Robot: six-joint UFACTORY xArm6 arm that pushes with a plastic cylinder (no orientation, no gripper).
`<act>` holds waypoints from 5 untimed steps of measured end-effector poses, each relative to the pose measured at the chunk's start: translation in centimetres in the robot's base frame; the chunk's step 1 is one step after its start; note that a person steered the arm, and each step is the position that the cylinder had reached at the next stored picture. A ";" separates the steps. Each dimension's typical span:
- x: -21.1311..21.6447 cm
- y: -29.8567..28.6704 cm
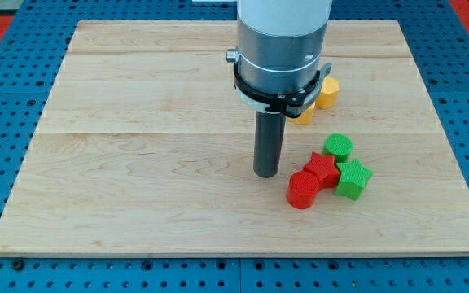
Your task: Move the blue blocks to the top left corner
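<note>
A: Item one, my tip (266,173)?
B: A bare rod with no jaws, so nothing clasped or released. It rests on the wooden board (137,163), just left of the red cylinder (302,190) and red star (322,168), probably set to push.
A: Beyond?
B: Green cylinder (339,146), green star (352,178), and yellow blocks (327,91) partly behind the arm.
A: Blue blocks?
B: None visible; possibly hidden by the arm. The rod's long axis is vertical; heading cannot be told.
</note>
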State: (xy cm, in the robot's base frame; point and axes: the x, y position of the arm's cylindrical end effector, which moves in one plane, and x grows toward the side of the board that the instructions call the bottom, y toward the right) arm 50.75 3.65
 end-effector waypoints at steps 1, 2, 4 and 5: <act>0.0 0.0; 0.0 0.1; -0.9 -2.8; -2.8 -5.7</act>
State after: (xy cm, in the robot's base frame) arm 47.97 -2.03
